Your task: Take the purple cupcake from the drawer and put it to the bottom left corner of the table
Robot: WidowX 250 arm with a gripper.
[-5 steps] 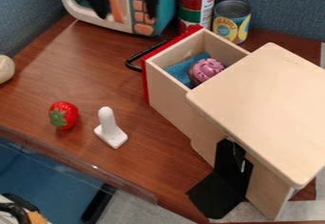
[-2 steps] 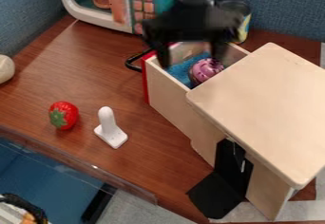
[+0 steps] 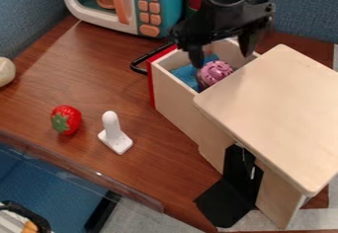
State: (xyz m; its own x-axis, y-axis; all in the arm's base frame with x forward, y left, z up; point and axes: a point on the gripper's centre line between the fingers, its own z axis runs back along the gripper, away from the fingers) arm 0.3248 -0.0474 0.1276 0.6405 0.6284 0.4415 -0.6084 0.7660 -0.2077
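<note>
Toward the lower left of the frame, we saw a white upright piece (image 3: 115,136) and a red strawberry (image 3: 66,120) on the table (image 3: 86,74); setting the cupcake down at the bottom left corner remained for us to do. Farther off, above and right of centre, the drawer (image 3: 175,98) stood open, and the purple cupcake (image 3: 215,72) lay inside, beside blue cloth (image 3: 186,75). Over it hung our gripper (image 3: 223,59), its fingers spread wide and nothing between them. We judged ourselves lined up roughly, with the lowering, grasp, lift and carry all ahead.
</note>
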